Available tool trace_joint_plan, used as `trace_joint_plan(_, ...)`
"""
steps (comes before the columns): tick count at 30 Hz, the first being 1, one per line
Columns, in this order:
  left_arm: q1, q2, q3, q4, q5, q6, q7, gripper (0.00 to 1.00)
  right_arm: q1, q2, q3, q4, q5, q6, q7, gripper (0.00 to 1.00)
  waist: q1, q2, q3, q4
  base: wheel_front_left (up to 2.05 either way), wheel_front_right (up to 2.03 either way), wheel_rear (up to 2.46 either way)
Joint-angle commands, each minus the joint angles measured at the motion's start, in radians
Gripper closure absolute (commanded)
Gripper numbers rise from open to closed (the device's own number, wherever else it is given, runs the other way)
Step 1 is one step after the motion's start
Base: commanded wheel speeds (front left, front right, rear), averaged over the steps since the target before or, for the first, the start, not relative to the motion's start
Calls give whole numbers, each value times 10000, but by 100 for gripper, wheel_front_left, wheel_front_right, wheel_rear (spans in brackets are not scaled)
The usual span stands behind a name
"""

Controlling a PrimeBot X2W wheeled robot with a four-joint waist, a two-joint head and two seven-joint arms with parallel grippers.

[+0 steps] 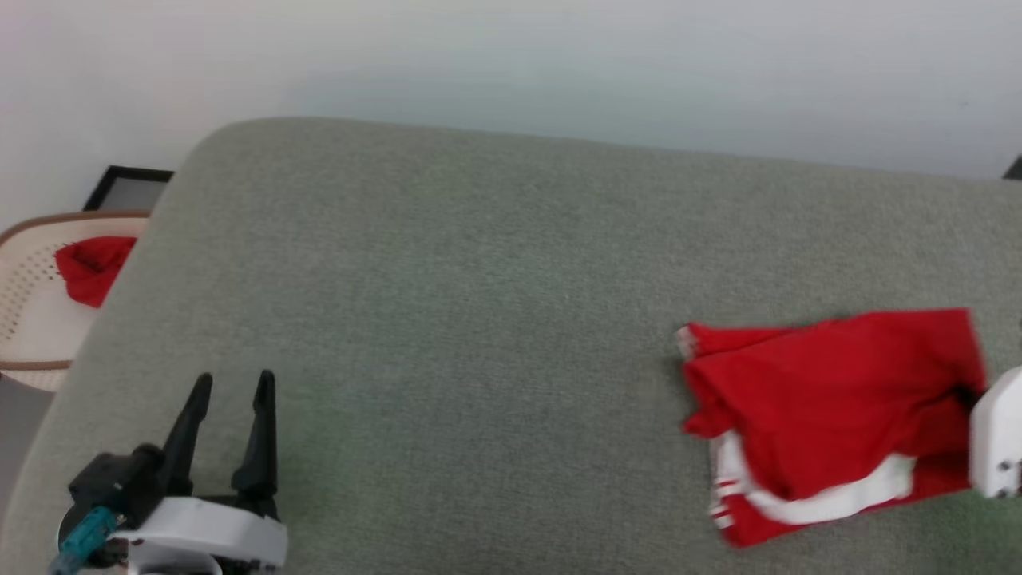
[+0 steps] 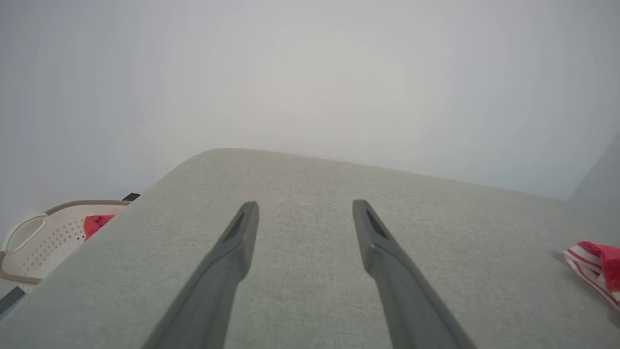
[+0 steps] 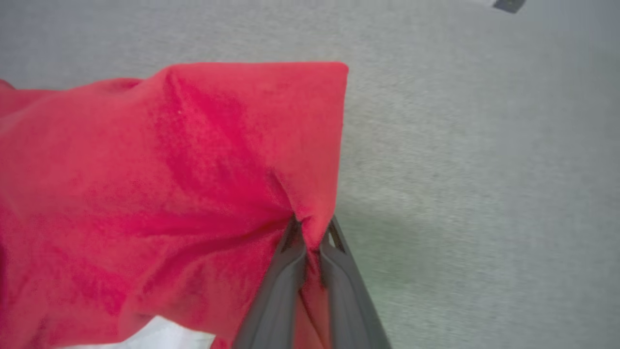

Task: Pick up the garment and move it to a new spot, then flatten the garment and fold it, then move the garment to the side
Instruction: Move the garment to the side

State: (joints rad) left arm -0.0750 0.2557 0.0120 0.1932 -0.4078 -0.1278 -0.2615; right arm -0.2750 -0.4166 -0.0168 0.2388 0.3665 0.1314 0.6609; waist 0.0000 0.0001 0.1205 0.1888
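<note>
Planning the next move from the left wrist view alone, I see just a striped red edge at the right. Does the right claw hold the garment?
Observer: Yes, the right claw is shut on the garment, pinching red cloth beside a corner.
Operator: Is it flat?
Observer: No, it lies bunched in loose folds on the grey cushion.
Operator: Where's my left claw from it?
Observer: The left claw stands open at the head view's lower left, well apart from it.
</note>
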Motion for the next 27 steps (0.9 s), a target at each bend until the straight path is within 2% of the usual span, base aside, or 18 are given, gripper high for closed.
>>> trace_joint_plan(1,-231,-75,5,-90,108,-28,-34,0,-379,-491,-101,79,-98,-15,-78,100,0,-1,406,-359,0,0,0)
trace_joint_plan(7,-665,-173,-98,-351,190,-37,-35,0,-1185,-1781,-363,654,-260,-15,-418,100,0,-1,1029,-754,0,0,0)
trace_joint_plan(8,-665,-173,-98,-351,190,-37,-35,0,-1185,-1781,-363,654,-260,-15,-418,100,0,-1,1029,-754,0,0,0)
trace_joint_plan(20,-1310,-177,-119,-703,199,-35,-34,0,-2126,-3961,-194,1930,-1258,-15,-1491,100,0,-1,1971,-1166,0,0,0)
trace_joint_plan(23,-1393,-123,-141,-733,140,-35,-34,0,-2344,-4278,-58,2290,-1508,-15,-1725,100,0,-1,2093,-1176,0,0,0)
trace_joint_plan(27,-1459,-77,-190,-730,118,-36,-34,0,-2688,-4335,-44,2842,-1877,-15,-1857,100,0,-1,2157,-1142,0,0,0)
